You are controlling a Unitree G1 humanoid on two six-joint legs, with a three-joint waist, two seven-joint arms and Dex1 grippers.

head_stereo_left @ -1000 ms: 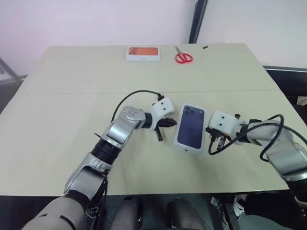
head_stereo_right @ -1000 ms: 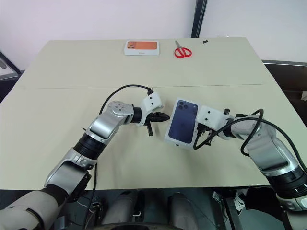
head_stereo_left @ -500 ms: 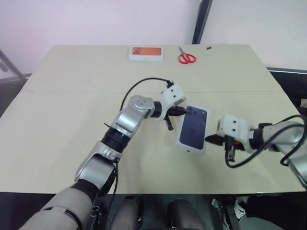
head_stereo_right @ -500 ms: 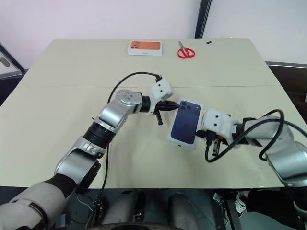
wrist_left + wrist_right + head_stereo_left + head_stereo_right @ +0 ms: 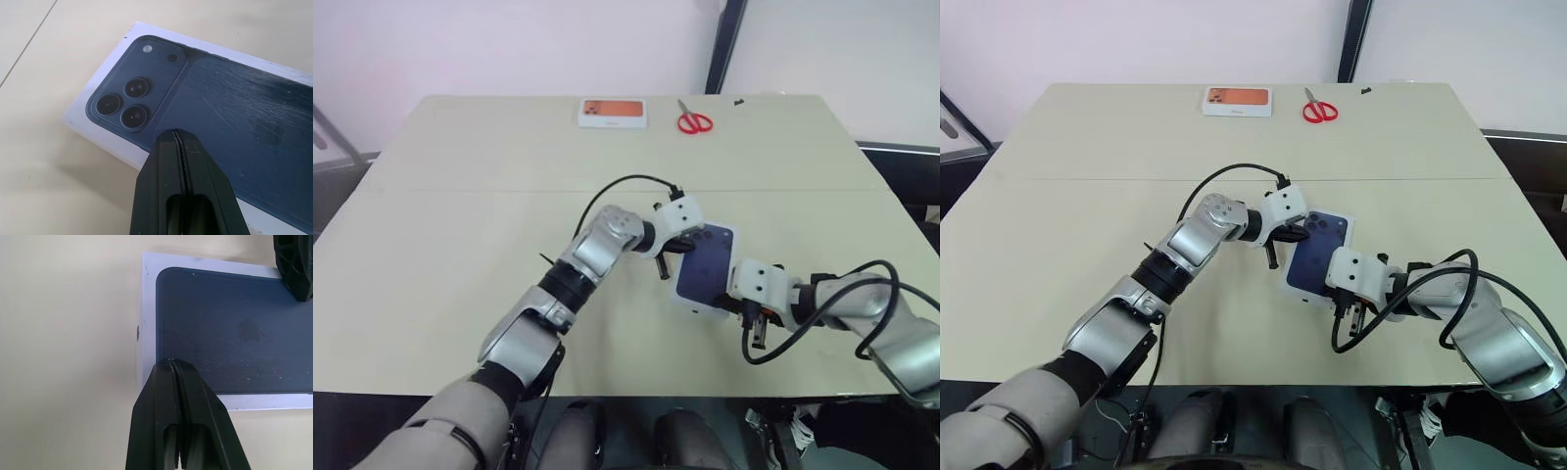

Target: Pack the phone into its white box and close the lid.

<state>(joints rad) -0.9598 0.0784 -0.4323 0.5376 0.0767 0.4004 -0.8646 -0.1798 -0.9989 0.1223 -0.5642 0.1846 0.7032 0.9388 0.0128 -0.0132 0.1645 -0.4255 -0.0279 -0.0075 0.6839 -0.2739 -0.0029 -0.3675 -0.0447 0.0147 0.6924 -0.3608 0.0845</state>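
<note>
**Both grippers clenched at the lidded box**

The lid point(image 5: 707, 269), printed phone picture up, lies flat on the table point(image 5: 460, 225) near its middle. Left gripper point(image 5: 176, 134): fingers pressed together, empty, tip over the lid's camera-end corner. Right gripper point(image 5: 171, 363): fingers pressed together, empty, tip at the lid's opposite end. Orange-printed box point(image 5: 613, 112) and red scissors point(image 5: 693, 120) sit well apart at the far edge.

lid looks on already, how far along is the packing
Done, as far as it shows: the lid, phone picture up, sits on the table as one closed package; the phone itself is hidden. In hand: the left gripper and right gripper, both shut, poise at opposite ends. Left: perhaps pressing the lid fully down.
</note>
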